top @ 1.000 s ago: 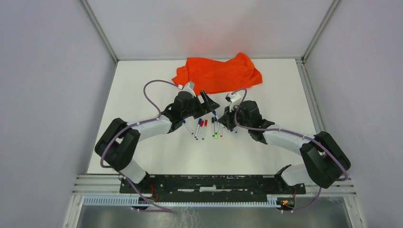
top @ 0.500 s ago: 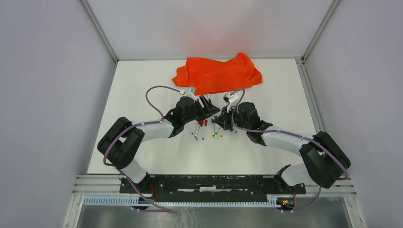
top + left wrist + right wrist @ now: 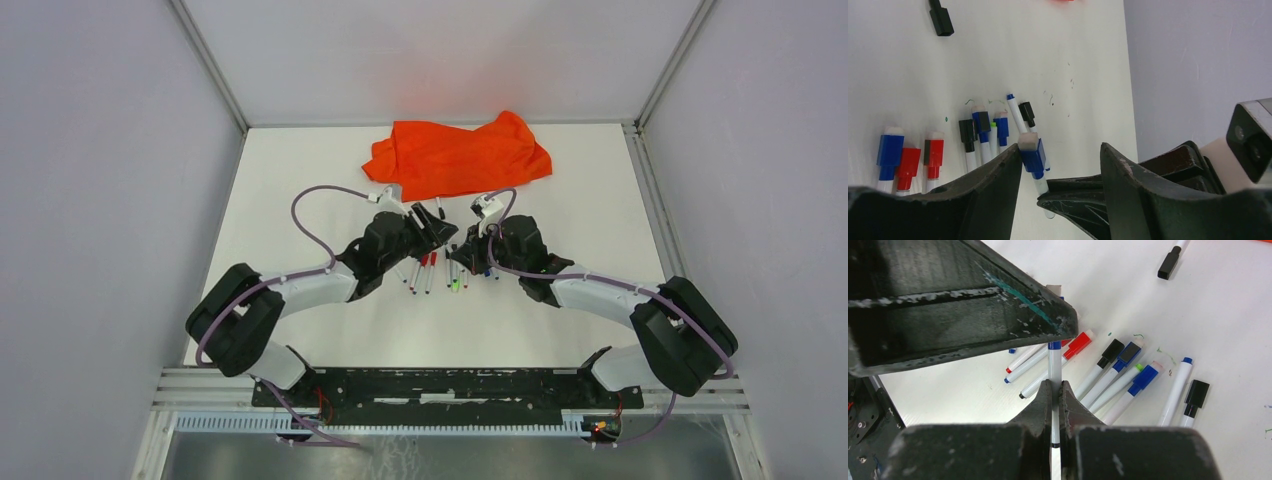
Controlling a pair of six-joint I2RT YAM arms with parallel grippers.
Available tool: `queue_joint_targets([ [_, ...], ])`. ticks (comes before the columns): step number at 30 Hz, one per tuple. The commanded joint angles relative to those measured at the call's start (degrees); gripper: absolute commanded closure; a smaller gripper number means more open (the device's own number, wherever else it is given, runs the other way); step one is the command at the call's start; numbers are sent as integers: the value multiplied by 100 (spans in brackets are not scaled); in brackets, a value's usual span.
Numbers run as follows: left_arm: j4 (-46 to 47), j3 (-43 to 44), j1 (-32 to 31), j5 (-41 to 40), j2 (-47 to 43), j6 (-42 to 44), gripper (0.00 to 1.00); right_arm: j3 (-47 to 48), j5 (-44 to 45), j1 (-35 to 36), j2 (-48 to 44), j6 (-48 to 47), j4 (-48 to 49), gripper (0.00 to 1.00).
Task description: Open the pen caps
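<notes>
The right pincer (image 3: 1054, 390) was clamped on a thin white pen barrel (image 3: 1054, 367). The left pincer (image 3: 1060, 152) stood open around its small blue plastic cap (image 3: 1033, 159), which touched one jaw. This looked like the uncapping step; the next move would call for a firm close and a straight pull. Other capped pens (image 3: 1143, 380) lay on the white counter (image 3: 290, 190) near a crumpled orange cloth (image 3: 460, 155), between grey walls (image 3: 100, 200).

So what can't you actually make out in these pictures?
Right wrist: the capped end of the pen in the right gripper, behind a finger of the left gripper.
Left wrist: that pen's lower barrel, behind the right gripper; whether a finger touches the blue cap.
Top view: pen and cap, too small between both grippers.
</notes>
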Motion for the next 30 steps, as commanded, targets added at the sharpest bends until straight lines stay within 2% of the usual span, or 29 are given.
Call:
queue_joint_targets([
  [1,222,-42,-100,-481,-257,190,36,8,-25,29,-137,101,87,100],
  [19,528,-91,-146,-350,52,125,44,-110,-276,91,-157,366,390,100],
  [30,701,-217,-146,-266,122,137,56,-180,-272,125,-166,408,460,100],
])
